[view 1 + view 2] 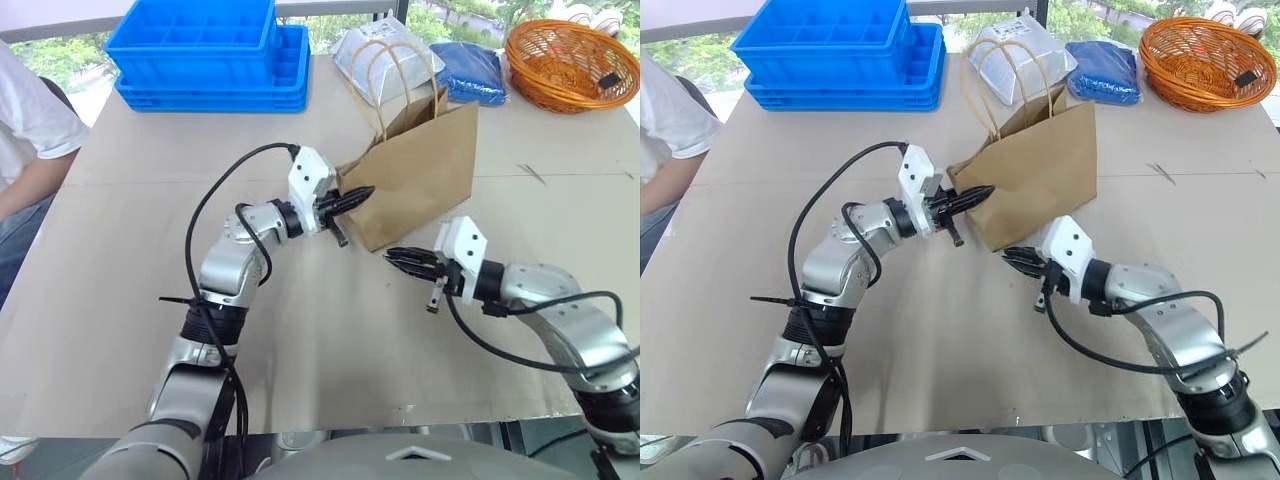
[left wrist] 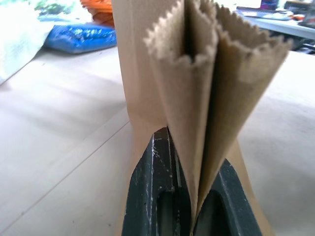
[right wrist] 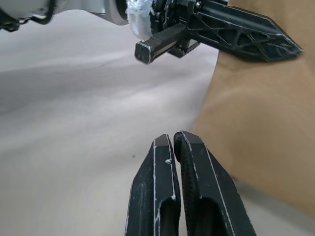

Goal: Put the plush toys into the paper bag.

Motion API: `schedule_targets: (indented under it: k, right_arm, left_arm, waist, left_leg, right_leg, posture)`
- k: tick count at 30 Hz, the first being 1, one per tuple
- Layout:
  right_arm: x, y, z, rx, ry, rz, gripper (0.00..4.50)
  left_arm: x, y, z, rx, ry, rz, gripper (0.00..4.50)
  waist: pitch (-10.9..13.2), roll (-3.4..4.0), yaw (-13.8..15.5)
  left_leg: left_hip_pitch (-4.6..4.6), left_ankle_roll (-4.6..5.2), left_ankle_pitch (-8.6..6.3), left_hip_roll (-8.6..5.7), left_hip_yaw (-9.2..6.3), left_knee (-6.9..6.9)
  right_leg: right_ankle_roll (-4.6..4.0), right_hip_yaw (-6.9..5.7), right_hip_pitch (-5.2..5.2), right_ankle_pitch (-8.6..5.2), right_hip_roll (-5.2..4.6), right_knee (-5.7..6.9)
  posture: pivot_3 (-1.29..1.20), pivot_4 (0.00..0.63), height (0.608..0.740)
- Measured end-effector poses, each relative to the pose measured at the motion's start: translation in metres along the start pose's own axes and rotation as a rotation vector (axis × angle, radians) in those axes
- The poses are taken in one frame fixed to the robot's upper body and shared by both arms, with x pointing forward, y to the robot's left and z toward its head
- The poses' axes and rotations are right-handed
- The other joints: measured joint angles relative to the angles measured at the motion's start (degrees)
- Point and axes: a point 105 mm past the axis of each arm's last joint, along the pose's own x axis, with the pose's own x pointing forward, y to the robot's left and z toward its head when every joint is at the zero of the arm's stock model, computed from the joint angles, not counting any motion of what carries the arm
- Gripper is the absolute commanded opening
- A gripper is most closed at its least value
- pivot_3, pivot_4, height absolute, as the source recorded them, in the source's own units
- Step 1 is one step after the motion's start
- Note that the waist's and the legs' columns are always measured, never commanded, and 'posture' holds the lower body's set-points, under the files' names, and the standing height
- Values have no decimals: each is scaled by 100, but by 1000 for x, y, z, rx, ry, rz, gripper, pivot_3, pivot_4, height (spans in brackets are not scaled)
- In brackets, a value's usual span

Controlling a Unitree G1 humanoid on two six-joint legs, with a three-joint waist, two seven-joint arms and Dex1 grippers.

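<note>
- Your left gripper point(image 1: 358, 196) has its jaws clamped on the folded, zigzag-cut rim of the brown paper bag point(image 1: 425, 175), at the bag's left edge.
- The paper bag stands upright mid-table, its two tan cord handles point(image 1: 385, 75) raised.
- Your right gripper point(image 1: 400, 258) sits just beside the bag's lower corner, jaws pressed together on nothing.
- Beyond the bag: a foil pouch point(image 1: 385, 50), blue crates point(image 1: 210, 50), an orange basket point(image 1: 570, 60).

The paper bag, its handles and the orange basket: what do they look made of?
The paper bag looks like matte brown kraft paper: creased, with a zigzag-cut rim. Its handles look like tan twisted paper cord, though that is hard to confirm. The orange basket shows an open weave, probably plastic or dyed wicker.
</note>
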Motion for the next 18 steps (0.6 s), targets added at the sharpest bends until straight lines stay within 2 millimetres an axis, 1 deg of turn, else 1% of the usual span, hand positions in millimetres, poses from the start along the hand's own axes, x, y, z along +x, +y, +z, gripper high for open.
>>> schedule_targets:
  k: [1, 3, 4, 5, 8, 9, 11, 13, 14, 15, 17, 18]
  right_arm:
    - [-4, 1, 1, 8, -10, -7, 0]
    - [-18, 5, 1, 29, -15, -27, 0]
    - [-30, 6, -1, 37, -4, -45, 0]
    - [-34, 5, -1, 34, 2, -53, 0]
    - [-55, 10, 2, 31, 15, -72, 0]
    - [-65, 11, 4, 26, 20, -97, 256]
    - [-80, 10, 4, 5, 53, -138, 875]
    - [-104, 16, -4, -11, 130, -166, 1798]
    - [-112, 19, -7, -7, 161, -175, 2318]
    - [-124, 21, -10, -9, 187, -194, 2735]
    - [-133, 22, -9, -22, 199, -210, 3530]
    - [-139, 22, -7, -39, 207, -219, 4011]
  left_arm:
    - [-2, 0, 2, 13, -12, -31, 47]
    - [-19, 3, 5, 98, 6, -118, 47]
    - [-30, 8, 8, 150, 27, -169, 47]
    - [-35, 10, 10, 170, 34, -180, 47]
    - [-52, 8, 18, 248, 40, -322, 47]
    - [-56, 7, 19, 267, 37, -381, 5]
    - [-64, 9, 19, 284, 45, -433, 0]
    - [-68, 12, 17, 297, 59, -490, 0]
    - [-71, 13, 14, 295, 70, -497, 0]
    - [-71, 13, 9, 277, 72, -509, 0]
    - [-70, 11, 4, 274, 77, -527, 0]
    - [-68, 8, -1, 286, 82, -542, 720]
  waist:
    - [0, 0, 3]
    - [0, 0, -16]
    - [0, 0, -14]
    - [0, 0, -20]
    - [0, 1, 5]
    - [0, 2, 29]
    - [-2, -1, 66]
    - [-5, 0, 120]
    - [-7, -5, 112]
    - [-8, -6, 111]
    - [-8, -7, 100]
    - [-8, -7, 92]
  left_leg:
    - [-1, 0, 0, 0, -1, 0]
    - [1, 0, 0, 1, 2, 0]
    - [1, 0, 0, -1, 3, 0]
    - [3, 0, 0, -1, 3, 0]
    - [7, 11, -6, -1, 2, 0]
    - [6, 20, -11, -3, 2, 1]
    - [7, 22, -12, -12, 2, 2]
    - [8, 26, -15, -20, 2, 4]
    - [10, 27, -15, -19, 0, 4]
    - [10, 30, -17, -17, 2, 5]
    - [10, 31, -17, -12, 4, 9]
    - [16, 32, -18, -10, 13, 9]
  right_leg:
    - [0, -1, 0, 0, 0, 0]
    - [-1, 0, 0, 0, 6, -1]
    - [-1, 0, 0, 0, 6, 0]
    - [-1, 0, 3, 0, 7, -1]
    - [0, -1, 12, -1, 7, -4]
    - [1, -1, 13, -1, 6, -4]
    - [1, -1, 16, -1, 7, -6]
    - [2, -4, 20, -2, 8, -7]
    - [2, -4, 21, -2, 10, -8]
    - [3, 1, 22, -2, 9, -8]
    - [3, 4, 22, -2, 9, -8]
    - [3, 11, 25, -2, 9, -7]
  posture:
    - [0, 150, 740]
    - [0, 150, 740]
    - [0, 150, 740]
    - [0, 150, 740]
    - [0, 150, 740]
    - [0, 150, 740]
    - [0, 150, 740]
    - [0, 150, 740]
    - [0, 150, 740]
    - [0, 150, 740]
    - [0, 150, 740]
    - [0, 150, 740]
